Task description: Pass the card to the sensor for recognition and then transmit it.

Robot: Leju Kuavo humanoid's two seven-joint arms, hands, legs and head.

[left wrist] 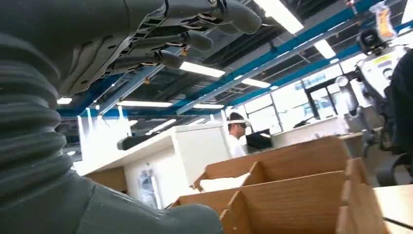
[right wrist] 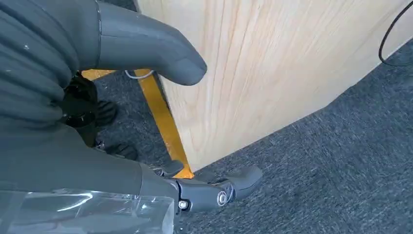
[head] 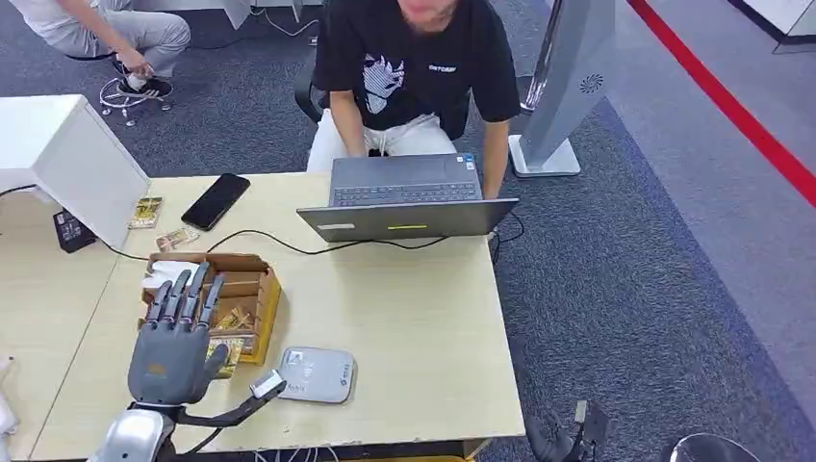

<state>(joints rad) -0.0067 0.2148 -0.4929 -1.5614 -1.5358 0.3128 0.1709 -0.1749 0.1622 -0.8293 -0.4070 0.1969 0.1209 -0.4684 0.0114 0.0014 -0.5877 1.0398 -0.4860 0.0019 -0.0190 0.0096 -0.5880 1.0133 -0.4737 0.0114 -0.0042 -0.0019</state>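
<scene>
The light wooden bench (head: 404, 318) spans the lower middle of the head view, with grey carpet (head: 654, 269) to its right. A person in a black T-shirt (head: 414, 58) sits at the far edge behind an open grey laptop (head: 409, 202), whose black cable (head: 279, 241) trails across the bench top toward the left. A white box-shaped unit (head: 67, 154) stands at the far left, and a black phone (head: 216, 200) lies near it on the bench.

A compartmented cardboard box (head: 245, 284) sits toward the near left of the bench; small gold-printed cards (head: 231, 322) lie in its near compartments, and two more loose cards (head: 146, 212) rest on the bench beyond the box. Just beside the box, nearer the front edge, lies the flat grey sensor (head: 316, 373).

The left hand (head: 173, 337) hovers over the box with its fingers stretched forward and apart and its thumb out toward the sensor, grasping nothing; the left wrist view shows the fingers (left wrist: 195, 39) straight above the cardboard dividers (left wrist: 292, 195).

The right hand (right wrist: 146, 117) hangs low beside the bench's front corner over the carpet, thumb and fingers apart, released, with nothing in it.
</scene>
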